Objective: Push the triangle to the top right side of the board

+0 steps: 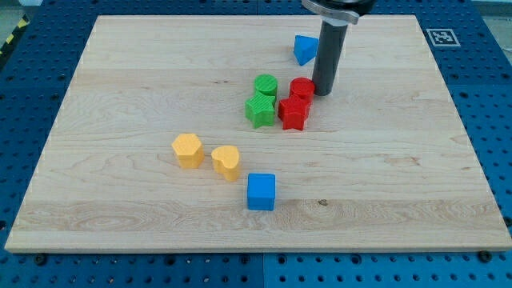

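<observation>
The blue triangle [304, 49] lies near the view's top, right of centre, on the wooden board [120, 96]. My tip [322, 93] rests on the board just below and right of the triangle, its rod partly covering the triangle's right edge. The tip touches or nearly touches the red cylinder [302, 88] on its left.
A red star [293, 113] lies below the red cylinder. A green cylinder [266, 85] and a green star [260, 109] lie left of them. A yellow hexagon [188, 150], a yellow heart [226, 162] and a blue cube [261, 191] lie lower left.
</observation>
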`<state>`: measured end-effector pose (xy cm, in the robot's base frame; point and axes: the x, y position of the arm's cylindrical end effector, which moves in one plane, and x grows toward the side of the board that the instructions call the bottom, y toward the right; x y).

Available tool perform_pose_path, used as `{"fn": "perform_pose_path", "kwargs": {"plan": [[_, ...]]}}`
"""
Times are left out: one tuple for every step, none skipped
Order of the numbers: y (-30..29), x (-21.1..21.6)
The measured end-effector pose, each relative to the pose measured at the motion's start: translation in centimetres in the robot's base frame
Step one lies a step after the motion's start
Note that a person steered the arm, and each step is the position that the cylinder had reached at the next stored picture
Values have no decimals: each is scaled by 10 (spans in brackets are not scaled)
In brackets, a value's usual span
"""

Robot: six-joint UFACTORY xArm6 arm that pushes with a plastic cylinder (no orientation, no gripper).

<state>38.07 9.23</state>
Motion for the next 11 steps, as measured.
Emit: {"fn": "perform_pose_path", "kwargs": {"plan": [[-3, 0], [-3, -2], [-13, -20], [-15, -33], [-15, -47], [-25, -50], [-58, -54], [-50, -69], [-27, -69], [-24, -84], [-16, -104]]}}
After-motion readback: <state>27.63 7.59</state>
